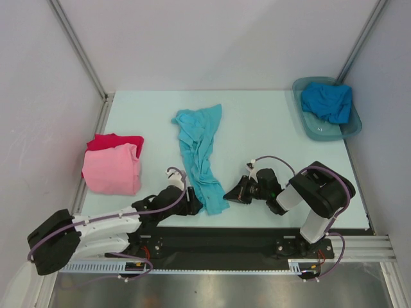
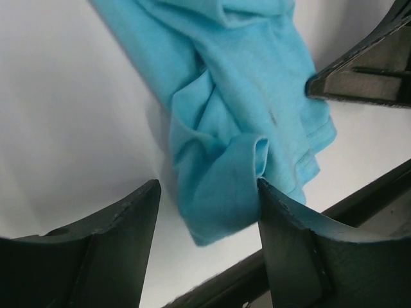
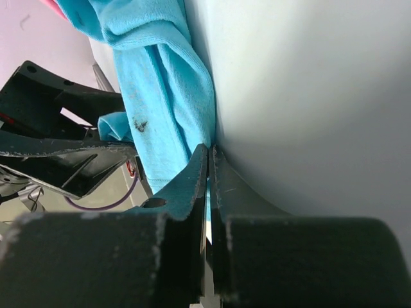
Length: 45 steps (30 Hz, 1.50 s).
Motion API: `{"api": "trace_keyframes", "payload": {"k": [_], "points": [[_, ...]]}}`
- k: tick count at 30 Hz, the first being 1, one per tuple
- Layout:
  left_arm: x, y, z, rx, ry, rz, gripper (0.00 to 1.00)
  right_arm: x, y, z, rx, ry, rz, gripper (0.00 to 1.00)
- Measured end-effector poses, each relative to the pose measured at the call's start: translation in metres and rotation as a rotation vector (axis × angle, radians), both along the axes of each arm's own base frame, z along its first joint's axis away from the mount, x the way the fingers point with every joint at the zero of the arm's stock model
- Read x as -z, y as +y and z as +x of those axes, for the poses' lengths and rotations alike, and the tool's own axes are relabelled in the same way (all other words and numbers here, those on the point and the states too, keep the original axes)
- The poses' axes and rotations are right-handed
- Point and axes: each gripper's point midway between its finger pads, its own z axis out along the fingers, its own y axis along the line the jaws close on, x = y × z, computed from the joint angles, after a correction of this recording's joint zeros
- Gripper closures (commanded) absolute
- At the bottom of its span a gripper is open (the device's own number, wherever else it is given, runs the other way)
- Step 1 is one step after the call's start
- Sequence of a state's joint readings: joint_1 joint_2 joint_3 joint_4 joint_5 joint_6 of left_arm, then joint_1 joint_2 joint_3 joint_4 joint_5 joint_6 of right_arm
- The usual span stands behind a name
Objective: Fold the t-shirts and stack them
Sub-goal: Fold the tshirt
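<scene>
Turquoise t-shirt (image 1: 200,154) rumpled on table (image 1: 270,128), left gripper (image 2: 207,186) open astride hem, right gripper (image 3: 209,151) closed against edge.

Left claw (image 2: 207,186) gapes over turquoise t-shirt (image 2: 244,96)

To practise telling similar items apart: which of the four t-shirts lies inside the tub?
The deeper blue t-shirt, bunched in the grey tub at the far right; the pink t-shirt, red t-shirt and turquoise t-shirt lie outside it.
</scene>
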<state>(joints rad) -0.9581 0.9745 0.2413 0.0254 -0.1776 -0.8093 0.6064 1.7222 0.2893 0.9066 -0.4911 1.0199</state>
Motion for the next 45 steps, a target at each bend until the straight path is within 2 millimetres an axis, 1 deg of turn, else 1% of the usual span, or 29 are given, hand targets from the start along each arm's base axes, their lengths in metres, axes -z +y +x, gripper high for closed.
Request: {"api": "trace_keyframes", "payload": {"k": [1, 3, 4, 6, 7, 8, 9, 12, 17, 23, 28, 31, 36, 39, 42, 45], "points": [[0.0, -0.005, 0.002, 0.002, -0.004, -0.013, 0.4, 0.0, 0.0, 0.0, 0.0, 0.0, 0.0, 1.0], [0.003, -0.013, 0.006, 0.008, -0.006, -0.028, 0.47, 0.0, 0.0, 0.0, 0.0, -0.001, 0.001, 1.0], [0.003, -0.018, 0.008, 0.014, -0.008, -0.041, 0.54, 0.0, 0.0, -0.001, 0.001, -0.001, 0.001, 1.0], [0.007, -0.027, 0.01, 0.024, -0.005, -0.057, 0.64, 0.0, -0.001, -0.001, 0.0, -0.002, 0.002, 1.0], [0.007, -0.032, 0.01, 0.029, -0.006, -0.068, 0.74, 0.0, -0.001, -0.001, 0.001, -0.003, 0.003, 1.0], [0.007, -0.037, 0.01, 0.035, -0.003, -0.077, 0.78, 0.0, -0.001, -0.001, 0.001, -0.003, 0.004, 1.0], [0.01, -0.041, 0.009, 0.047, 0.001, -0.074, 0.86, 0.0, -0.002, -0.001, 0.003, -0.004, 0.005, 1.0], [0.009, -0.047, 0.006, 0.063, 0.003, -0.083, 0.99, 0.0, -0.003, -0.002, 0.005, -0.004, 0.007, 1.0], [0.008, -0.044, -0.001, 0.073, 0.013, -0.07, 1.0, 0.0, -0.007, 0.0, 0.012, -0.001, 0.012, 1.0], [0.006, -0.025, -0.01, 0.063, 0.031, -0.013, 1.0, 0.001, -0.01, 0.001, 0.019, 0.002, 0.013, 1.0], [0.001, -0.009, -0.015, 0.046, 0.033, 0.015, 0.99, 0.001, -0.024, -0.003, 0.048, 0.01, -0.003, 1.0], [-0.007, -0.006, -0.018, 0.046, 0.024, 0.002, 1.0, -0.005, -0.031, -0.008, 0.058, 0.005, -0.01, 1.0], [-0.017, -0.004, -0.02, 0.048, 0.018, -0.007, 1.0, -0.022, -0.038, -0.014, 0.076, -0.026, -0.01, 1.0], [-0.019, -0.004, -0.02, 0.051, 0.02, -0.003, 1.0, -0.029, -0.039, -0.019, 0.081, -0.041, -0.018, 1.0], [-0.016, -0.003, -0.021, 0.051, 0.034, 0.018, 1.0, -0.024, -0.036, -0.027, 0.073, -0.021, -0.044, 1.0], [-0.008, 0.0, -0.023, 0.051, 0.054, 0.049, 1.0, -0.009, -0.03, -0.041, 0.057, 0.034, -0.077, 1.0]]}}
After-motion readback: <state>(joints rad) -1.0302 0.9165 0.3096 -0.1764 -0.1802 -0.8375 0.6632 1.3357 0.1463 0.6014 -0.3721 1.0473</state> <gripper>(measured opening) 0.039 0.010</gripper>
